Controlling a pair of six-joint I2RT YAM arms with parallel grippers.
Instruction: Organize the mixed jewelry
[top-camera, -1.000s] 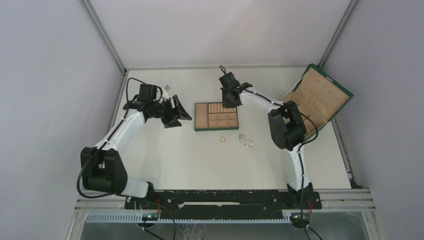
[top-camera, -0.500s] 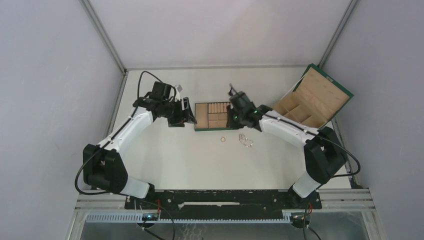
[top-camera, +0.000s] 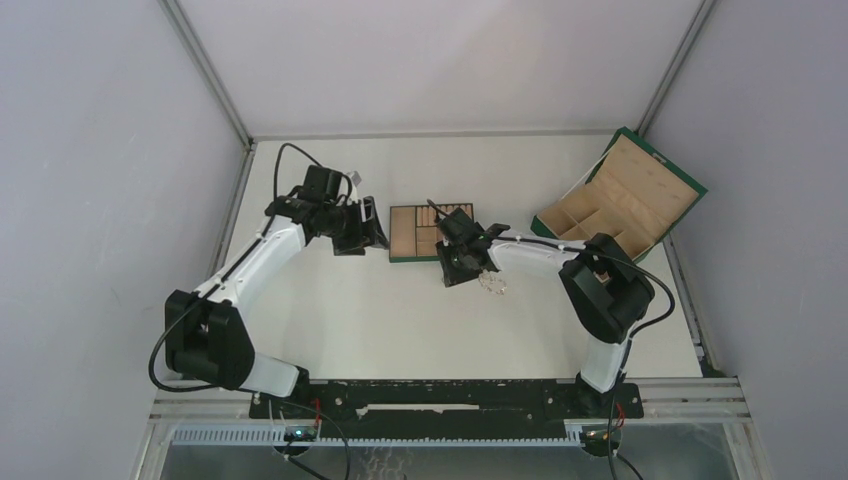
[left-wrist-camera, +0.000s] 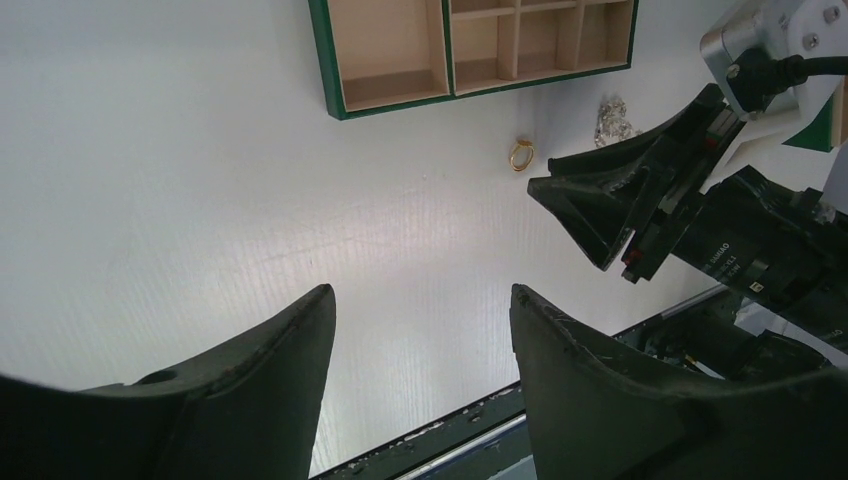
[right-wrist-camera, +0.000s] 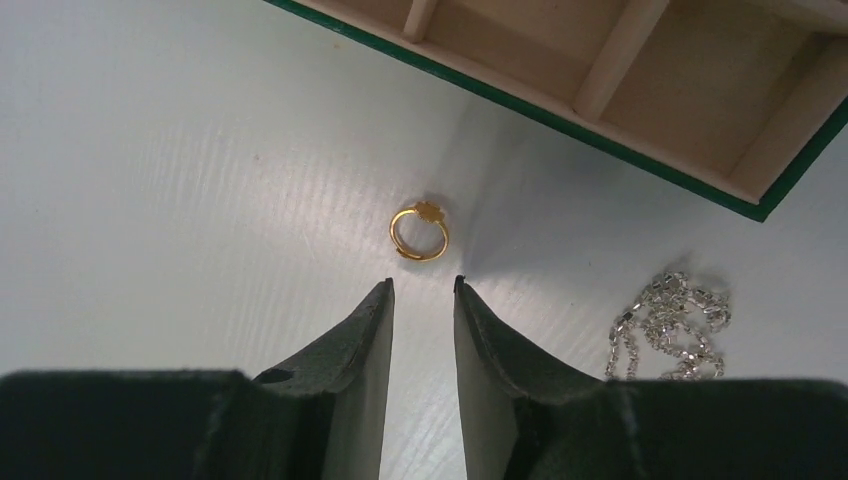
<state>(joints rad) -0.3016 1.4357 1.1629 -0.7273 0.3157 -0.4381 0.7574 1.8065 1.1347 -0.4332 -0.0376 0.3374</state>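
One small gold ring (right-wrist-camera: 419, 231) lies on the white table just beyond my right gripper's (right-wrist-camera: 423, 285) fingertips. The jaws stand a narrow gap apart with nothing between them. A silvery chain tangle (right-wrist-camera: 668, 325) lies to the ring's right, and also shows in the top view (top-camera: 492, 284) and the left wrist view (left-wrist-camera: 612, 118). The ring also shows in the left wrist view (left-wrist-camera: 520, 155); in the top view my right gripper (top-camera: 458, 272) hides it. No second ring shows. My left gripper (left-wrist-camera: 418, 300) is wide open and empty, by the tray's left edge (top-camera: 375, 232).
The tan compartmented tray (top-camera: 400, 232) with green edge sits mid-table, just beyond the ring (right-wrist-camera: 600, 90). The large green box (top-camera: 640, 190) with tan lining lies open at the back right. Grey walls close in both sides.
My right gripper swung from the tray's right end down to the table in front, over the ring. My left gripper stayed by the tray's left edge.
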